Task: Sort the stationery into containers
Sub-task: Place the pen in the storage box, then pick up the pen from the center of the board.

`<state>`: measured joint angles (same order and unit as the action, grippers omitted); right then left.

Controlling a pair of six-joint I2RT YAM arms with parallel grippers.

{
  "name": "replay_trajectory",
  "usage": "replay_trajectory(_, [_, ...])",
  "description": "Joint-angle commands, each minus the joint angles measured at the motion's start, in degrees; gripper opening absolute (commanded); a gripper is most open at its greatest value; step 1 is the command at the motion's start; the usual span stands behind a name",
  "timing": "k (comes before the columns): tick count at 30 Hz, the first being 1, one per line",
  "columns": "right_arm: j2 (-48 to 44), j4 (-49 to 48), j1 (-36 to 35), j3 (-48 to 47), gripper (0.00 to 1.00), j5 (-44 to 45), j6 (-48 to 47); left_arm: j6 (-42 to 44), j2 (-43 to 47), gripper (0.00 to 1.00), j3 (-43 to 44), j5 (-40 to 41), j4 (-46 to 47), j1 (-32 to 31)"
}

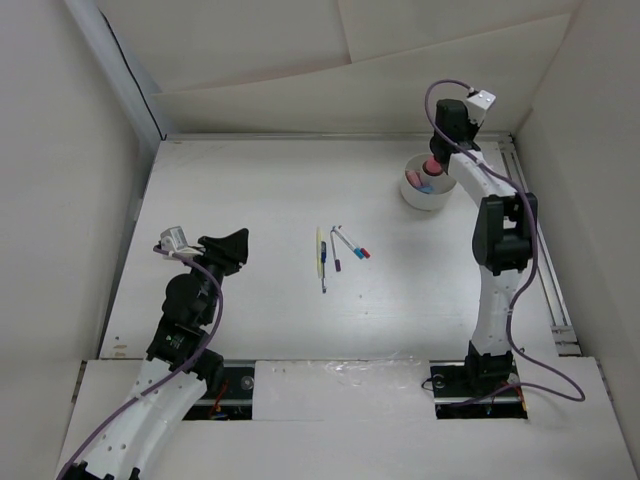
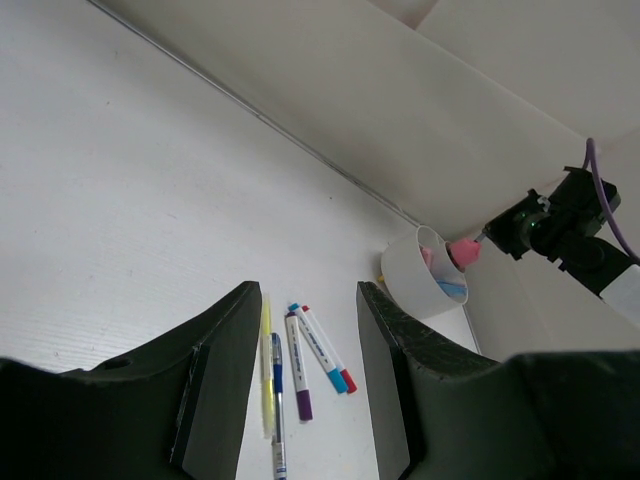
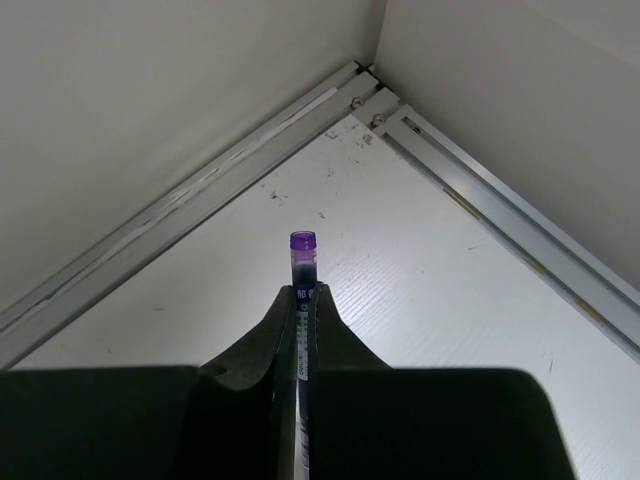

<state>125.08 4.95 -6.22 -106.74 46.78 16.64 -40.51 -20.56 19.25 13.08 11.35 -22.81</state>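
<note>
Right wrist view only: right pincer (image 3: pixel 302 296) pressed together on the held pen (image 3: pixel 302 250), a thin one with a purple tip poking out past the fingertips. Below it, bare table (image 3: pixel 400 290) and the far corner with metal rails (image 3: pixel 500 215). No tub in this view.

Top view: right arm stretched to the far right of the table, right pincer (image 1: pixel 436 160) over the tub (image 1: pixel 424 203). Held pen not visible from here. A pink piece (image 1: pixel 432 166) sits at the pincer's tip above the tub; cannot tell if they touch. More pink and blue bits lie inside the tub, dividers not made out.

Left wrist view: left pincer (image 2: pixel 307 300) spread wide, holding nothing, clear of the table. Loose pens (image 2: pixel 298 370) lie side by side between its fingers in the picture: yellow, blue, one purple-capped, two white with blue and red caps. The lower end of the blue pen reaches the frame edge. Tub (image 2: pixel 408 278) beyond them, pink piece (image 2: pixel 463 252) at its rim.

Top view puts the pens (image 1: pixel 335 252) mid-table, well apart from the left pincer (image 1: pixel 228 248) and from the tub.
</note>
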Motion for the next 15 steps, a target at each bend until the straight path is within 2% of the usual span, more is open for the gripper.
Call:
replay_trajectory(1, [-1.94, -4.33, -0.81, 0.57, 0.00, 3.31, -0.56, 0.87, 0.34, 0.40, 0.00, -0.60, 3.06, -0.22])
replay_trajectory(6, [-5.62, -4.34, -1.34, 3.20, 0.24, 3.84, 0.49, 0.87, 0.87, 0.40, 0.00, -0.60, 3.06, -0.22])
replay_trajectory(15, [-13.89, -4.34, -1.87, 5.49, 0.38, -1.95, 1.55, 0.87, 0.87, 0.40, 0.00, -0.60, 3.06, -0.22])
